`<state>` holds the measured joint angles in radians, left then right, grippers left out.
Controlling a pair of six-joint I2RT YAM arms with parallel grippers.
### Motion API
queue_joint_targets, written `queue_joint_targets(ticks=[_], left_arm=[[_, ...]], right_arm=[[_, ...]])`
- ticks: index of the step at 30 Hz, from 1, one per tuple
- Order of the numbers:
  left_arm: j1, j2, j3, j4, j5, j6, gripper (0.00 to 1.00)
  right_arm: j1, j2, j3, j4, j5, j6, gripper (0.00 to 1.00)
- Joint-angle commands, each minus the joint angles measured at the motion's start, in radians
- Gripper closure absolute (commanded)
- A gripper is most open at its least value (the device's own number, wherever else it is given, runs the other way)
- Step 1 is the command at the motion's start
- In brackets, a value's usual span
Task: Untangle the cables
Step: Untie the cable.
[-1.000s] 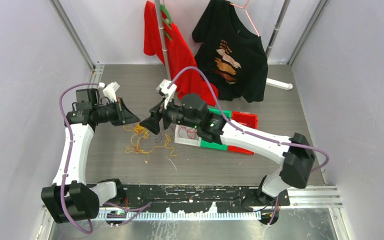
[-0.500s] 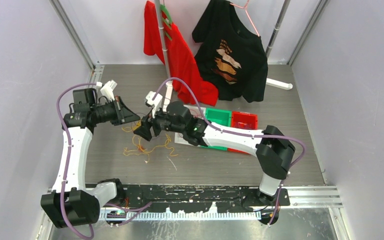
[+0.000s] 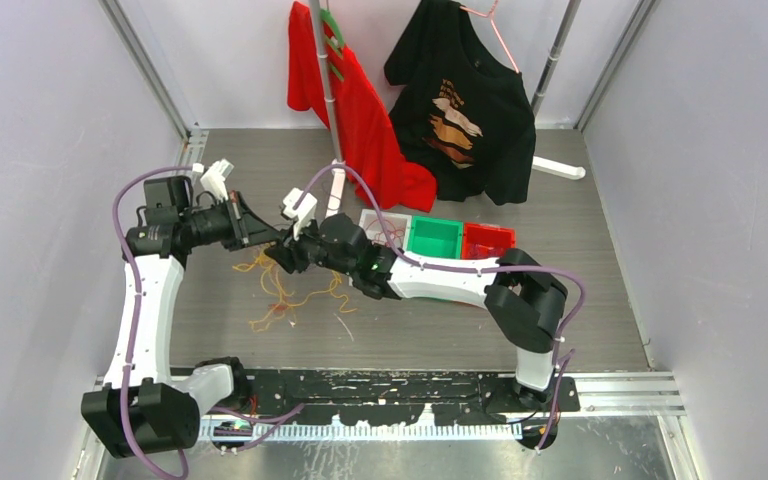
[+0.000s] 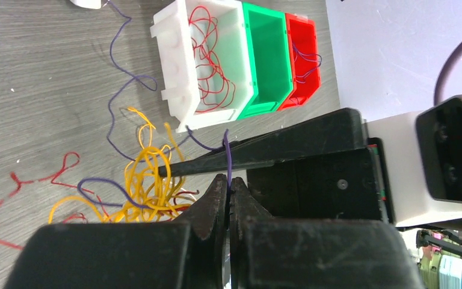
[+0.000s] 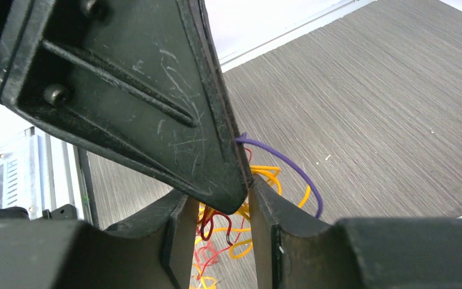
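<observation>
**Crowded handover: risk of a hand-on-hand pinch and a snagged cable.**
Left hand (image 4: 228, 192) is clenched on a purple cable (image 4: 227, 158), lifted above the tangle of cables (image 4: 147, 180) lying toward the left edge of the desk (image 4: 48, 90). Right hand (image 5: 221, 201), fingers apart and grasping nothing, straddles the left hand's tip. If it closes here it may nip that tip rather than the cable, or drag the yellow loops (image 5: 264, 174) along.

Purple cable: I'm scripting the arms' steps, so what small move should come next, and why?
Probably close the right claw on the purple cable just beyond the left claw, which pinches it shut; the right fingers stand apart there.
</observation>
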<state>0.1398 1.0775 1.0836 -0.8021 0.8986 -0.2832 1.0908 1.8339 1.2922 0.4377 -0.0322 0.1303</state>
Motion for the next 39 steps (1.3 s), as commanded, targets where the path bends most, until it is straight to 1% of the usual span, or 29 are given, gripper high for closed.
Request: queue_joint_targets(ticks=[1, 11, 17, 22, 23, 24, 26, 28, 31, 33, 35, 37, 39], left_arm=[[0.007, -0.031, 0.063, 0.020, 0.067, -0.034, 1.00], [0.008, 0.006, 0.188, 0.095, 0.100, -0.122, 1.00], [0.010, 0.000, 0.237, 0.112, 0.090, -0.122, 1.00], [0.022, 0.036, 0.354, 0.110, 0.089, -0.124, 1.00], [0.023, 0.042, 0.375, 0.105, 0.089, -0.116, 1.00], [0.023, 0.042, 0.393, 0.096, 0.089, -0.101, 1.00], [0.023, 0.035, 0.394, 0.078, 0.083, -0.059, 1.00], [0.023, 0.025, 0.382, 0.044, 0.068, 0.017, 1.00], [0.023, 0.015, 0.379, -0.010, 0.073, 0.111, 1.00], [0.023, 0.008, 0.383, -0.015, 0.100, 0.130, 1.00], [0.023, 0.000, 0.392, -0.001, 0.133, 0.130, 1.00], [0.023, -0.004, 0.409, 0.009, 0.169, 0.125, 1.00], [0.023, -0.002, 0.428, 0.013, 0.183, 0.120, 1.00]], right_arm=[[0.018, 0.006, 0.003, 0.119, 0.014, 0.030, 0.61], [0.065, 0.015, -0.199, 0.252, 0.140, 0.083, 0.65], [0.073, 0.020, -0.262, 0.251, 0.155, 0.088, 0.66], [0.083, 0.046, -0.280, 0.242, 0.167, 0.090, 0.65], [0.087, 0.044, -0.284, 0.240, 0.166, 0.089, 0.62], [0.089, 0.031, -0.287, 0.233, 0.165, 0.091, 0.57], [0.089, -0.015, -0.281, 0.196, 0.172, 0.102, 0.40], [0.083, -0.087, -0.268, 0.135, 0.169, 0.116, 0.30], [0.045, -0.236, -0.249, 0.035, 0.094, 0.152, 0.28], [0.017, -0.314, -0.222, -0.052, 0.066, 0.154, 0.28], [0.003, -0.368, -0.202, -0.123, 0.081, 0.111, 0.26], [0.000, -0.389, -0.181, -0.186, 0.112, 0.046, 0.24], [0.000, -0.386, -0.166, -0.240, 0.138, -0.029, 0.17]])
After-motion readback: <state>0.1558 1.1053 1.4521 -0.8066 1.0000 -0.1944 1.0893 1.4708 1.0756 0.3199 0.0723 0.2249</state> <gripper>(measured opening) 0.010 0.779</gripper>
